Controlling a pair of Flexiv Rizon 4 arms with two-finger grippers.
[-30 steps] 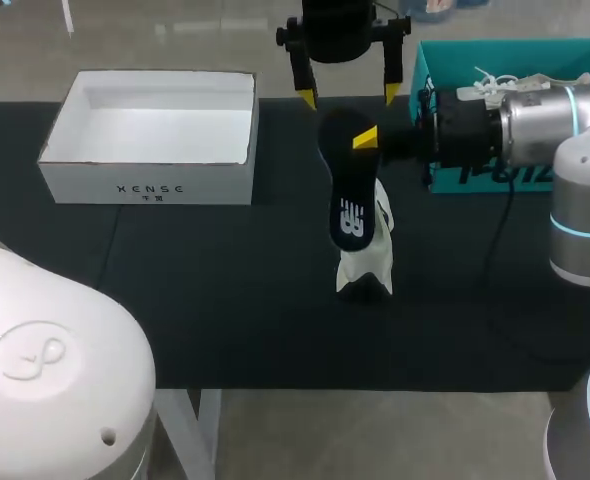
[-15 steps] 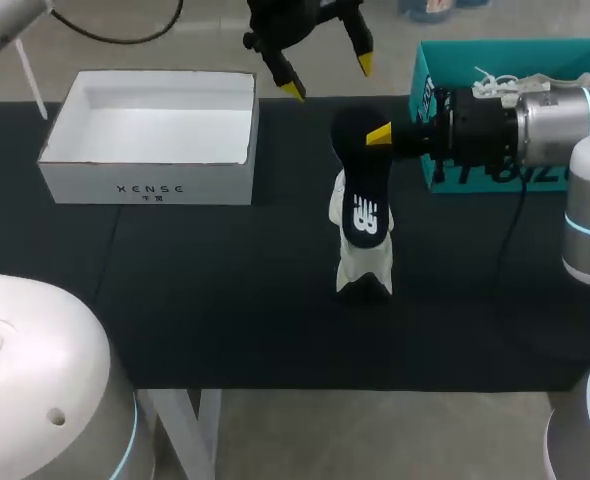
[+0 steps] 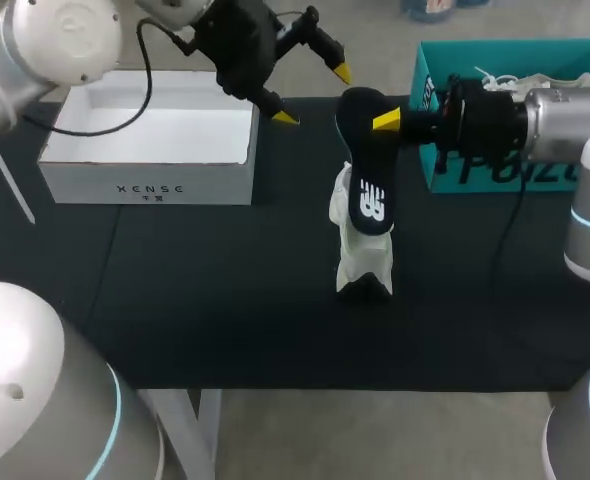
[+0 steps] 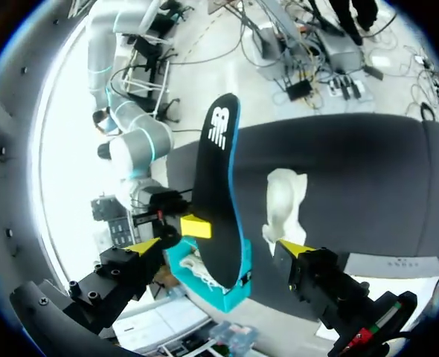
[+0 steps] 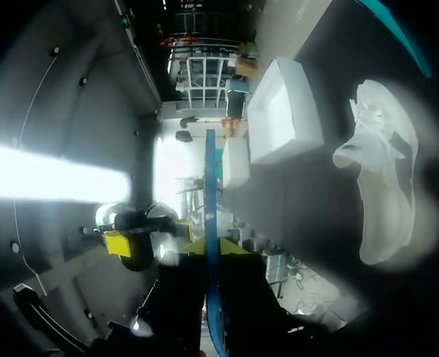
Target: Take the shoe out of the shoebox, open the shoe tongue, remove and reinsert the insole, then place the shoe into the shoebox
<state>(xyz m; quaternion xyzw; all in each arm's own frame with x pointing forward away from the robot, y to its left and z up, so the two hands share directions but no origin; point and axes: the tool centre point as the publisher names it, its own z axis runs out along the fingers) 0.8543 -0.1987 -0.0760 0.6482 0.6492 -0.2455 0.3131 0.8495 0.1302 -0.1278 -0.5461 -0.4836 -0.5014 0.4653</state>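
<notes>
The white shoe (image 3: 363,262) is out, its black insole (image 3: 368,185) removed and pinched by the right gripper (image 3: 381,124); the left gripper (image 3: 315,95) is spread, empty. Reinsertion and boxing apparently remain.

My left arm (image 3: 45,45) has rounded white and silver-grey shells, with a thin black cable (image 3: 148,75) looping alongside and a black wrist (image 3: 237,45). My right arm (image 3: 575,120) is silver with light-blue rings at its joints. Both arms end in black fingers with bright yellow tips: left fingers (image 3: 333,66), right fingers (image 3: 386,122).
</notes>
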